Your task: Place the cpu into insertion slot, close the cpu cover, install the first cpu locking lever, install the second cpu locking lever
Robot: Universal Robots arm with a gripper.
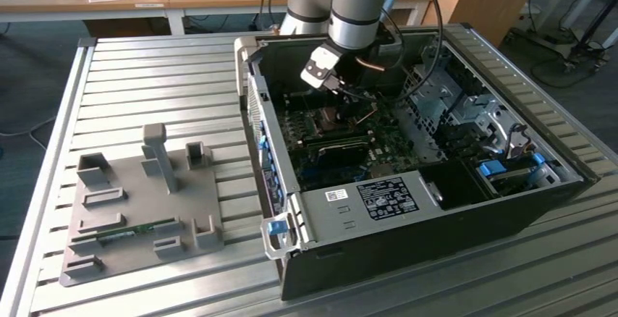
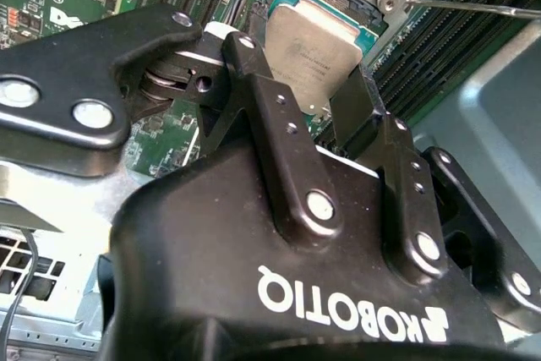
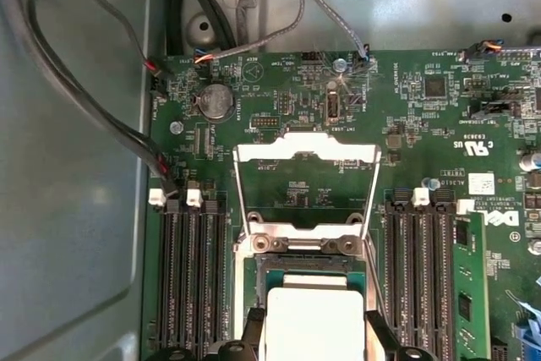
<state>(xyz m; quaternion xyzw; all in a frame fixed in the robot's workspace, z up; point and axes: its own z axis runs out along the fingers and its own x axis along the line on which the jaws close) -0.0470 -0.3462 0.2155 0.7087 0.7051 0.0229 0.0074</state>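
My gripper reaches down into the open computer case, over the green motherboard. In both wrist views its black fingers stand on two opposite sides of the cpu, a flat silver-grey square, and are shut on it. The cpu sits at or just over the insertion slot; I cannot tell whether it rests in it. Beyond the slot the cpu cover stands flipped open. Two thin wire locking levers run up either side of it, unlatched.
Long black memory slots flank the socket, one holding a green memory stick. Cables run along the case wall. Outside the case, a grey fixture plate with a memory stick lies on the slatted table.
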